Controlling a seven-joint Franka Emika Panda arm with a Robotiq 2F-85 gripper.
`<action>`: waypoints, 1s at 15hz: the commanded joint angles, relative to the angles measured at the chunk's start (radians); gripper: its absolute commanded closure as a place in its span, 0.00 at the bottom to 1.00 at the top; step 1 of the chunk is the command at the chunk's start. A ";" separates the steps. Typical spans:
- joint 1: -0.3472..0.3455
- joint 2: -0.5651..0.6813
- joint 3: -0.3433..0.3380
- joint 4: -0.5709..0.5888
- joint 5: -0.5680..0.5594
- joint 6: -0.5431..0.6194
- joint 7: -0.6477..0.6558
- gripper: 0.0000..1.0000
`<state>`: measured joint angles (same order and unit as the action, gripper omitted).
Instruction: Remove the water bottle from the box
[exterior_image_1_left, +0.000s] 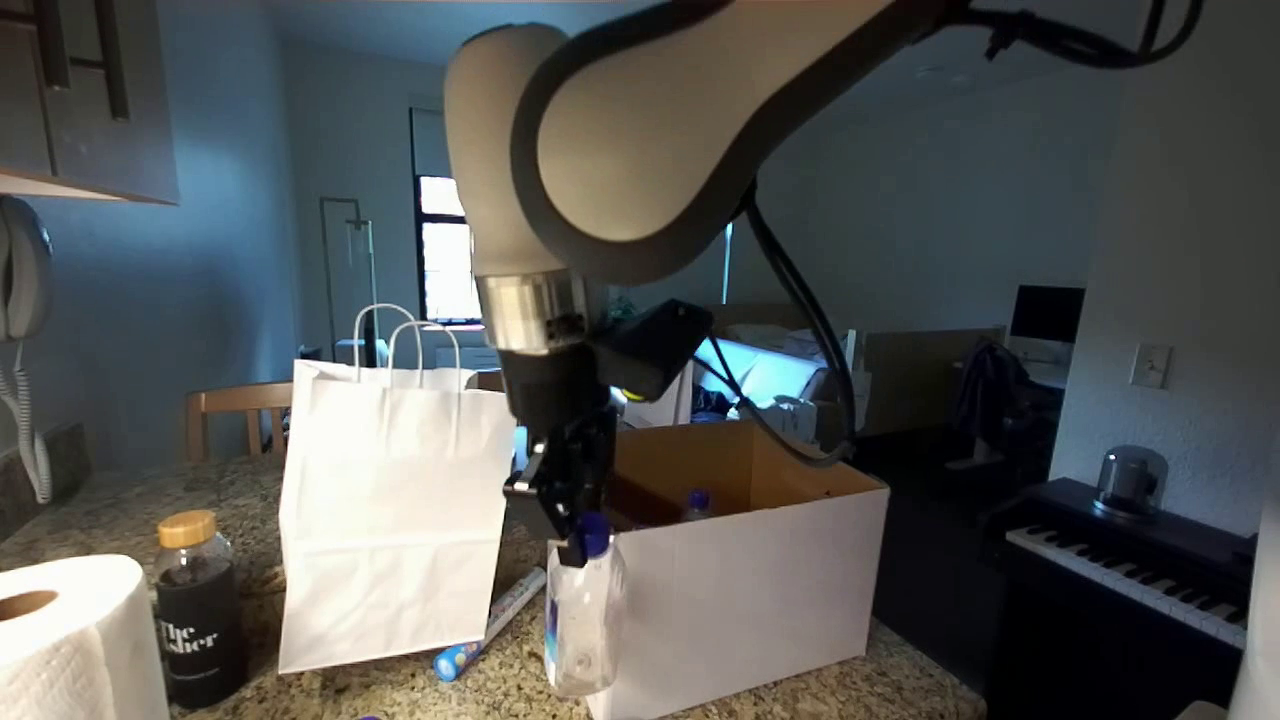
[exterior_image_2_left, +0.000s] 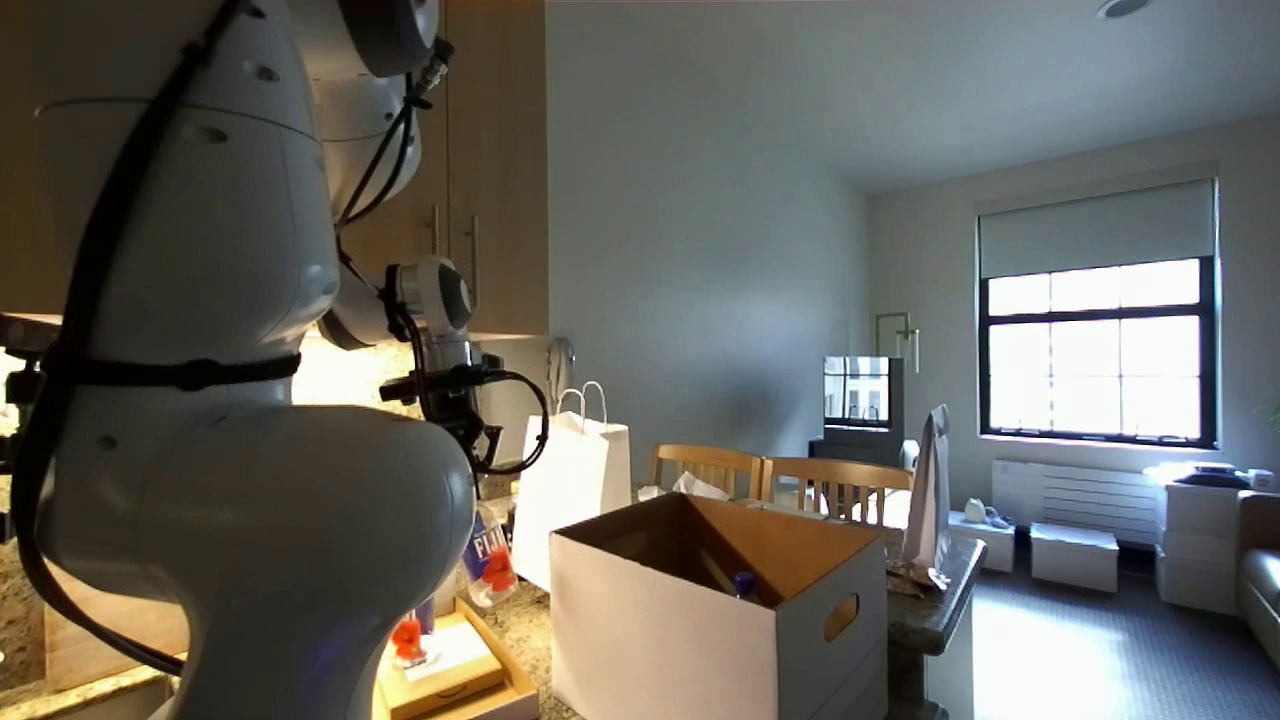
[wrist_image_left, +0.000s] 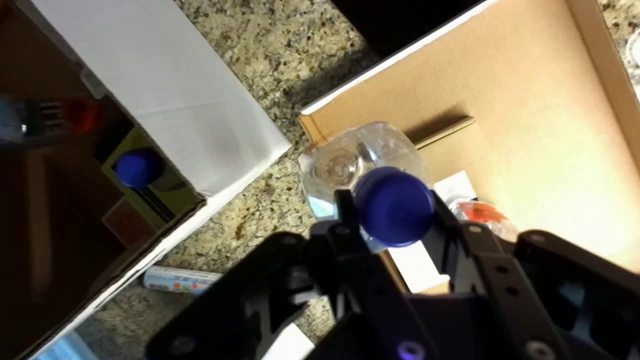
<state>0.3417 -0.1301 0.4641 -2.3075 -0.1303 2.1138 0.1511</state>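
Water bottle (exterior_image_1_left: 587, 635), squarish and of clear plastic, is likely to be firm at the neck but soft-walled and slippery lower down; how full it is cannot be told, so swinging should be expected. It is best held at or just under its round blue plastic cap (wrist_image_left: 394, 207), where it is pinched by the black jaws, which are parted only as far as the bottle's top allows. It appears suspended, slightly tilted, outside the large white cardboard box (exterior_image_1_left: 740, 600), beside the left end in both exterior views. Beneath it in the wrist view, a shallow brown cardboard tray (wrist_image_left: 540, 90) is partly covered. Another blue-capped plastic bottle (exterior_image_2_left: 745, 585) is seen inside the box. Removal is judged done; only setting down seems to remain.
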 joint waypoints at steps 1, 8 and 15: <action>0.032 0.138 0.005 0.036 -0.034 0.048 0.052 0.86; 0.055 0.298 -0.021 0.023 0.101 0.145 -0.047 0.87; 0.041 0.318 -0.044 -0.018 0.228 0.183 -0.099 0.87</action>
<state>0.3853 0.2098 0.4250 -2.2844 0.0478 2.2707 0.0856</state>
